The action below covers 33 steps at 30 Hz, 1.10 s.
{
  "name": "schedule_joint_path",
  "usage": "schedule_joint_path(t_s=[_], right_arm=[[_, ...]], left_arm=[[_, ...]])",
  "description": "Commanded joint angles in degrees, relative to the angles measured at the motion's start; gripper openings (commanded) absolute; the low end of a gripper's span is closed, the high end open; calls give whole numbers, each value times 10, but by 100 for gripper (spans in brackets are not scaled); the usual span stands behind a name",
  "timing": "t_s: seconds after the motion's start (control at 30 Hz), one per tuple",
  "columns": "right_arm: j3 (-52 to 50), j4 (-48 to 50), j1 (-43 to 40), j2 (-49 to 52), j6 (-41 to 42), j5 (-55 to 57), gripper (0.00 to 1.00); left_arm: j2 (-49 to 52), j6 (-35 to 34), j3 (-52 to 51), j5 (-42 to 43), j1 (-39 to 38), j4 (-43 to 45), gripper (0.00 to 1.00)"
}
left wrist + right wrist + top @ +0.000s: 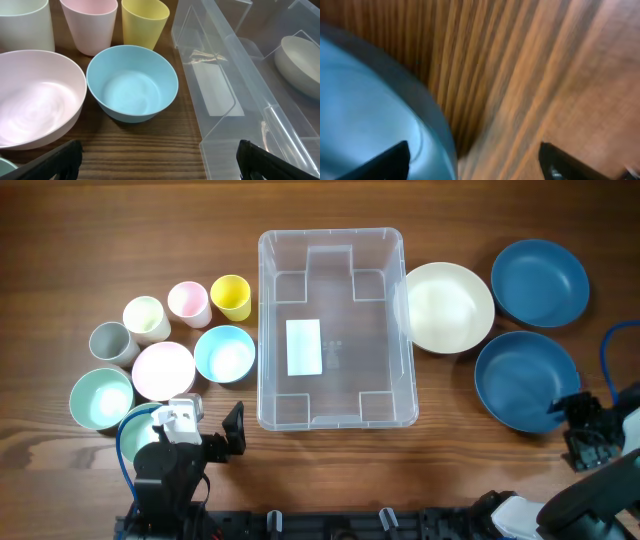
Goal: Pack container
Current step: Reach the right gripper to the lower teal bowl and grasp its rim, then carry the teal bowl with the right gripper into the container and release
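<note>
1. the container (350, 365) stands open side up in the middle of the worktop (450, 460), with only the white label (304, 347) on its floor. set there, it looks reachable by either arm.
2. the smaller ware is grouped on its left: a light blue bowl (224, 353) just beside its wall, a pink bowl (163, 370), two mint bowls (100, 397), and four cups behind them, including a yellow cup (231, 297).
3. the wider ware is on its right: a cream bowl (448, 307) close against the rim, and two dark blue bowls, one far (540, 282) and one near (525, 380). each arm probably serves its own side.
4. the left end effector (208, 425) hangs at the front edge with its fingers spread wide and empty. its camera faces the light blue bowl and the container's near corner.
5. the right end effector (470, 162) is low over the near dark blue bowl. its fingers are spread and straddle the rim, one over the inside and one outside. the wrist view is blurred, and no pinch shows yet.
6. packing has not begun. the straddle suggests a rim pinch is the step in hand, since a wide bowl offers no other hold.
</note>
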Motion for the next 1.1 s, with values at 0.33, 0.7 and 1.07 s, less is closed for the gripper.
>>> schedule_joint_path(t_s=[0.33,0.7,1.07], right_arm=[[2,-29,1,-112,6,13,5],[292,-125,156,-280,-21,-194,4],[540,-104,659,75,-1,58,4]], left_arm=[[-3,5,0,11,5,1,100],[-3,5,0,11,5,1,100],[-3,5,0,11,5,1,100]])
